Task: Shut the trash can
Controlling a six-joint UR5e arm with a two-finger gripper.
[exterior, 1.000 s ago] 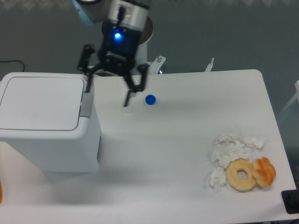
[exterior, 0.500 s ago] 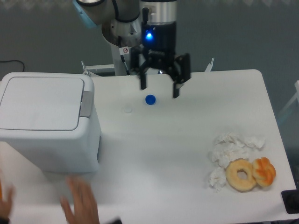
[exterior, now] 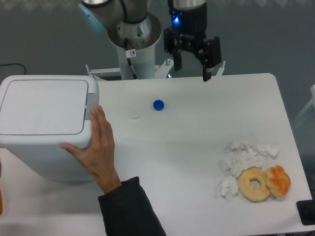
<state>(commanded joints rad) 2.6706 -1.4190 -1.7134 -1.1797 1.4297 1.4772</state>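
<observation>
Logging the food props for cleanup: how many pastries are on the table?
2, both near the table's right front corner: a plain ring donut and, touching its right side, an orange glazed pastry. Crumpled tissues beside them might hide more.

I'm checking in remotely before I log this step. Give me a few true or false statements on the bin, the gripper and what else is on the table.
1. The trash can has its lid down flat. True.
2. The gripper is shut on the grey latch tab. False: it hangs open near the table's far edge, holding nothing.
3. A person's hand rests against the trash can's right side. True.
4. The blue cap lies inside the trash can. False: it sits on the table.
5. The doughnut lies beside crumpled tissues. True.
</observation>
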